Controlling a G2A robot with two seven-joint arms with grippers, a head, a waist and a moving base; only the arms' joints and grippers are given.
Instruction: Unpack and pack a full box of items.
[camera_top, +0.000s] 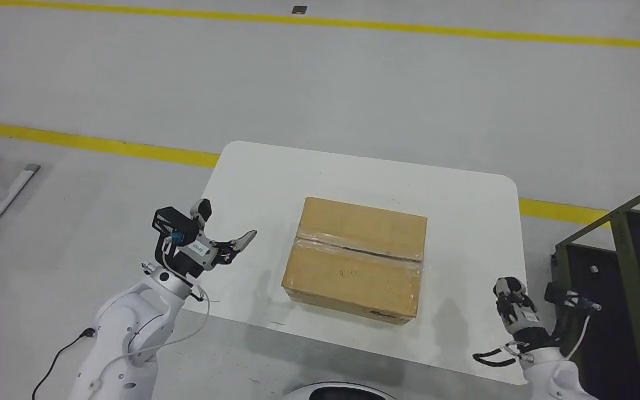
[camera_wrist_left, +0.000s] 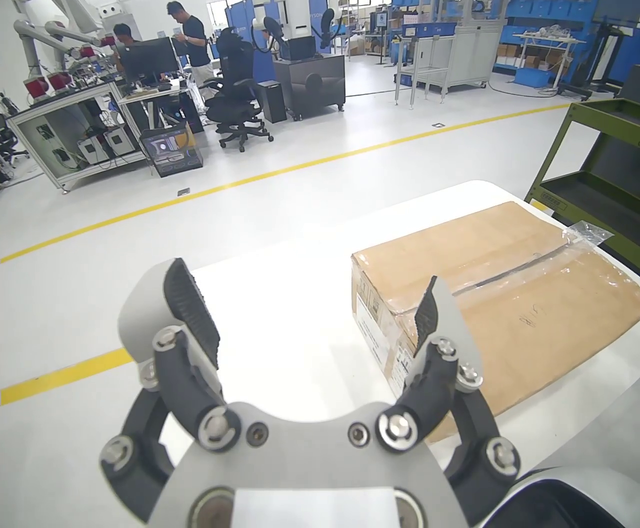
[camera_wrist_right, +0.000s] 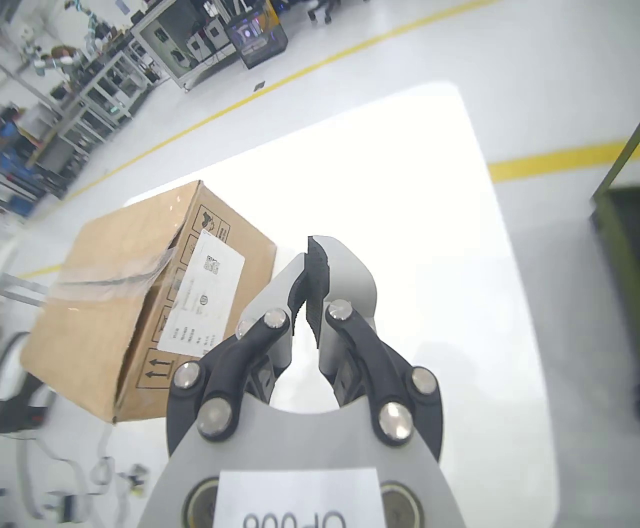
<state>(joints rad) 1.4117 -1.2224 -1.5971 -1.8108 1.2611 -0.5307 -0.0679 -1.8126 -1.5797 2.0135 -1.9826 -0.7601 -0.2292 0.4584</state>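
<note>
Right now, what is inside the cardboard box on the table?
Nothing inside can be seen. The cardboard box is closed: its top flaps are shut and clear tape lies along the seam, so the contents are covered.

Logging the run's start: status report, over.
Left gripper open, empty, short of the box. Right gripper shut, empty, near table corner. Box closed, taped, mid-table. Green cart beside table, right side.

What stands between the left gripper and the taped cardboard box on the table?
Nothing visible does. Only bare white table lies between the open left gripper and the labelled end of the box.
</note>
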